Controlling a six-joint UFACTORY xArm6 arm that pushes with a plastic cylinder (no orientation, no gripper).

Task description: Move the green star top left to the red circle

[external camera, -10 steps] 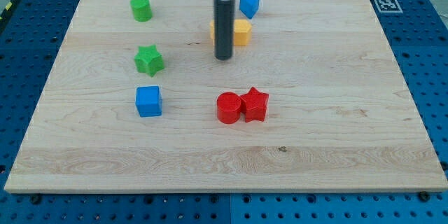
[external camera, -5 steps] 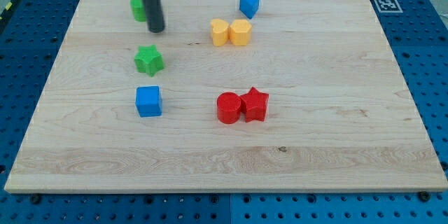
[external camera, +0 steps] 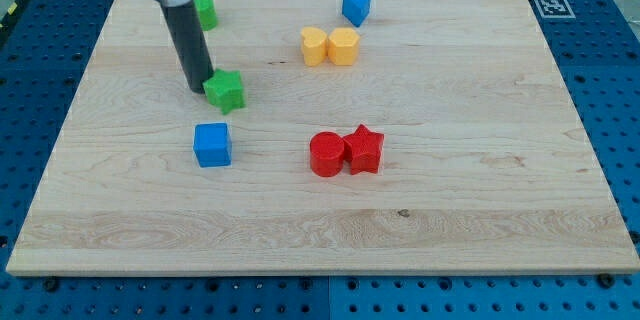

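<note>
The green star (external camera: 227, 91) lies on the wooden board (external camera: 480, 160), left of centre. My tip (external camera: 198, 87) is right against the star's left side. The red circle (external camera: 326, 154) sits near the board's middle, down and to the right of the star, touching a red star (external camera: 365, 150) on its right.
A green cylinder (external camera: 205, 11) is at the top left, partly behind the rod. A blue cube (external camera: 212, 145) lies just below the green star. A yellow heart (external camera: 314, 47) and a yellow hexagon (external camera: 344, 46) sit together top centre, with a blue block (external camera: 356, 6) above them.
The rod swept from top centre to the far left, then moved level toward the camera to end beside the green star. The star has shifted slightly to the right and down.
</note>
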